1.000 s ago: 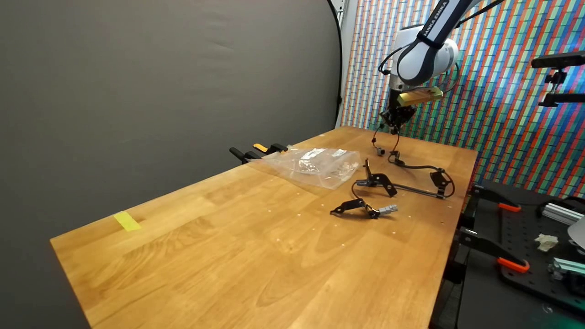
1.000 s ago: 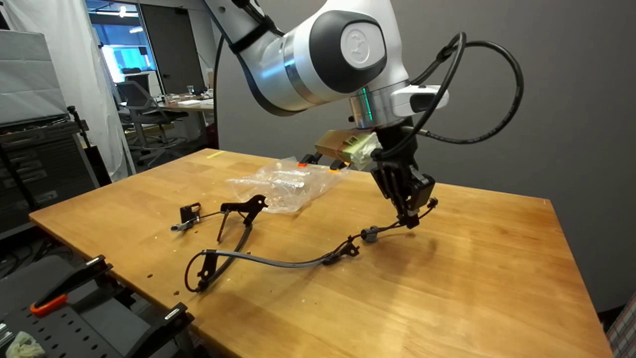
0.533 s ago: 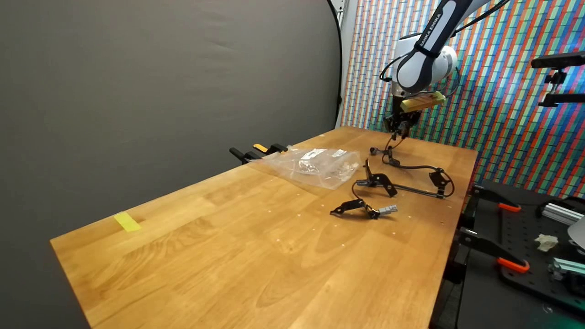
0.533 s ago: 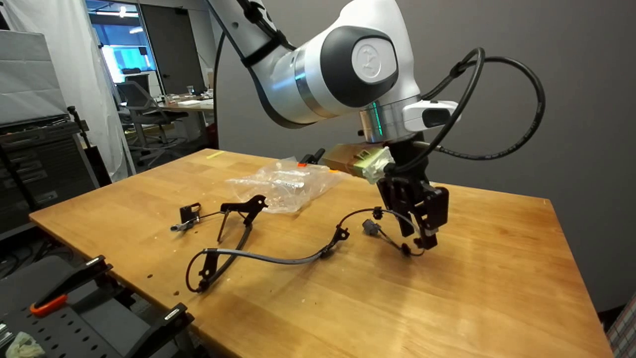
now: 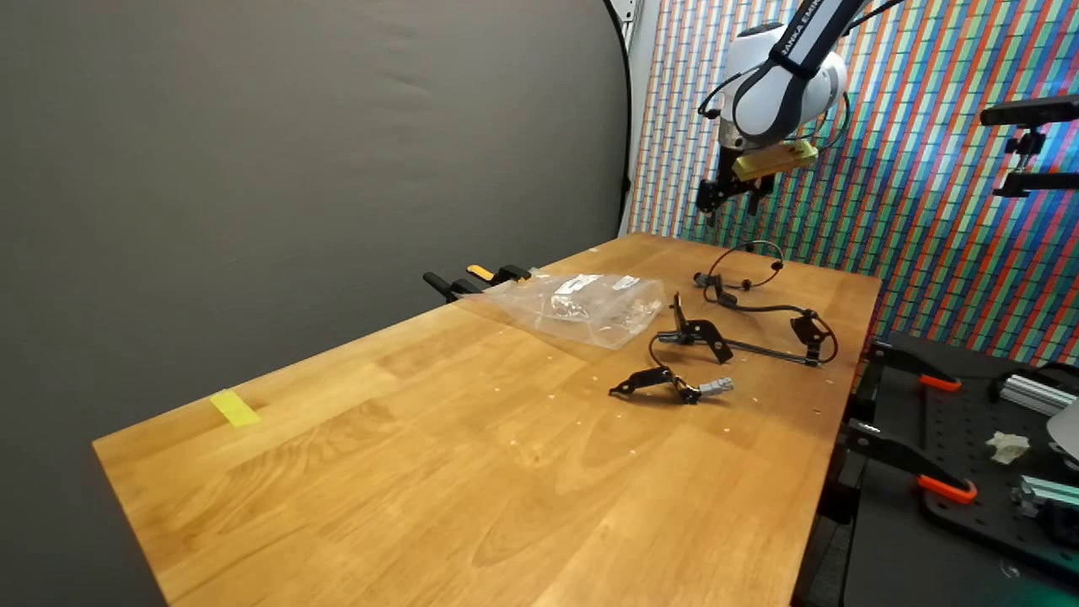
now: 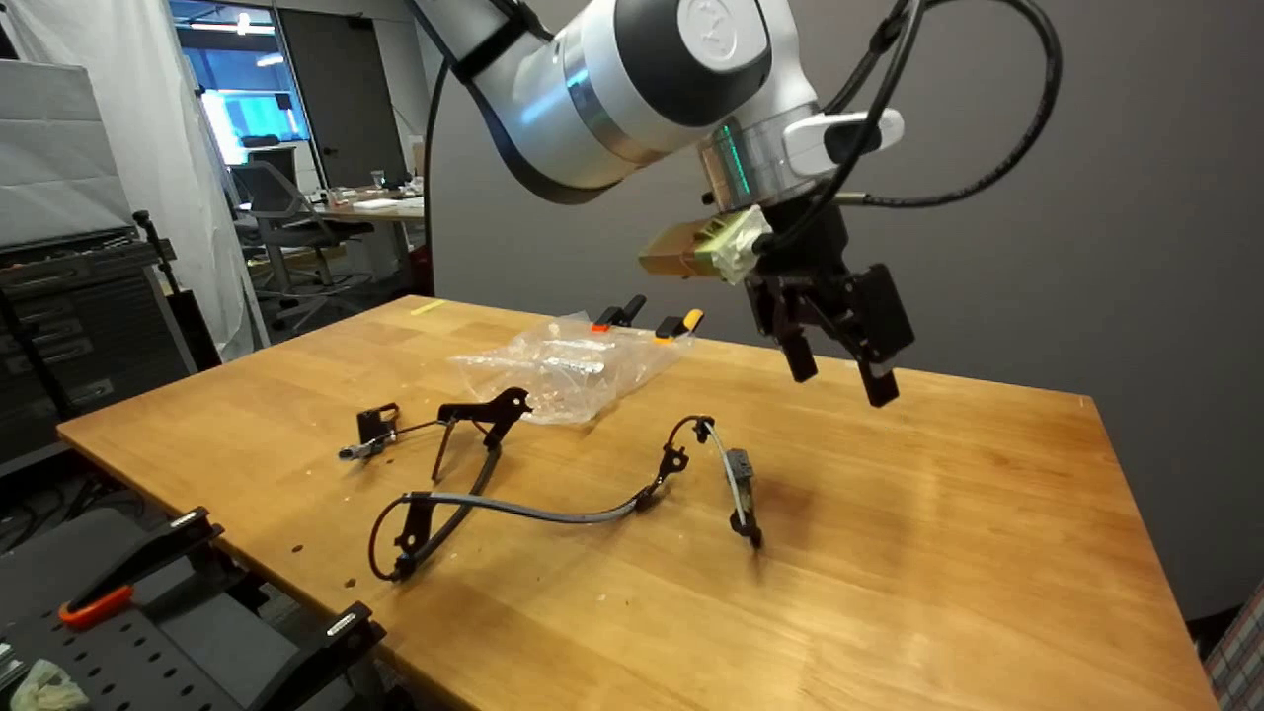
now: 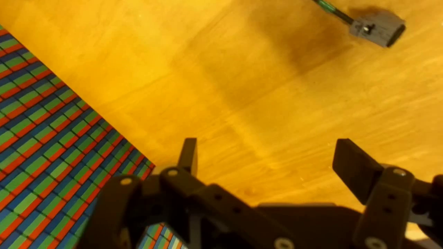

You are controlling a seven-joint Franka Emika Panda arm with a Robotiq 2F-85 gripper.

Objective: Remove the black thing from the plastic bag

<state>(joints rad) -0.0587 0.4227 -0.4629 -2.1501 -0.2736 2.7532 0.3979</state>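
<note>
In both exterior views, a long, black, bracketed cable harness winds over a honey-brown wooden table, outside and beside a clear, crumpled plastic bag. In an exterior view, the bag lies at upper centre, with a black, yellow-tipped clamp and a black, orange-padded clamp at its far edge. A perforated black plate occupies the lower left corner, beyond the table edge.

The black two-fingered gripper hangs right of centre there, above the table and apart from the harness. Its fingers are spread wide, released, with bare air between the tips. In the wrist view they reach in from the bottom, while a blocky grey plug shows at upper right, well apart.

In an exterior view, a strip of yellow tape sticks to the table at lower left, a smooth grey backdrop fills the upper left and a multicoloured, grid-patterned backdrop the upper right. In an exterior view, a white curtain and a dark office chair stand at upper left
</note>
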